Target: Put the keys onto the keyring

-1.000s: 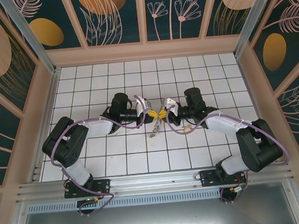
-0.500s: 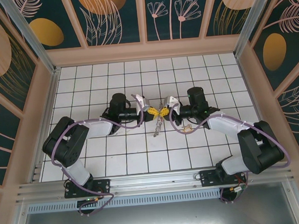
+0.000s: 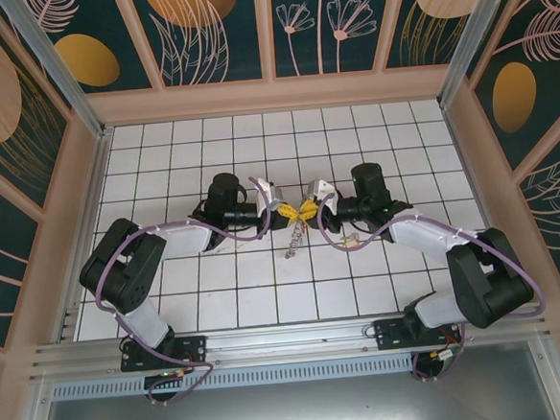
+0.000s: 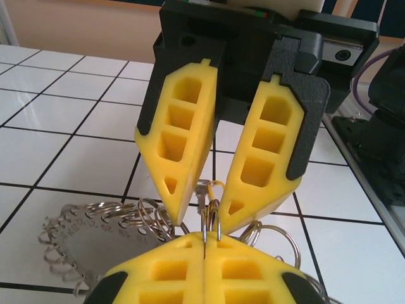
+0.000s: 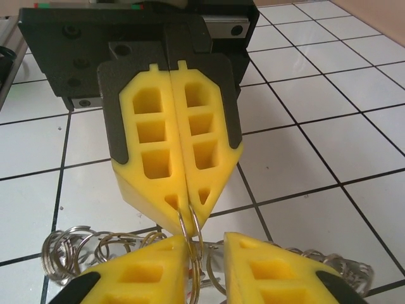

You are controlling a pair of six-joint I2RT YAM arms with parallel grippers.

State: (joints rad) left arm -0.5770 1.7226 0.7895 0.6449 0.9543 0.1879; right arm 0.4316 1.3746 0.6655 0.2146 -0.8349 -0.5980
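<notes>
left gripper (image 4: 204, 239): yellow pads pressed flat together, pinching a thin wire loop of the keyring (image 4: 149, 212) at their tips.
right gripper (image 5: 205, 242): fingers spread apart, gripping nothing; the pinched loop stands in the gap, close to one pad.
meeting point: both grippers tip to tip over the middle of the tiled table (image 3: 229, 300).
keyring: hangs from the left pads, its tangle of silver rings hanging in the air just below both grippers.
keys (image 3: 350, 236): a small pale-gold bit on the tiles by the right forearm, too small to tell more.
</notes>
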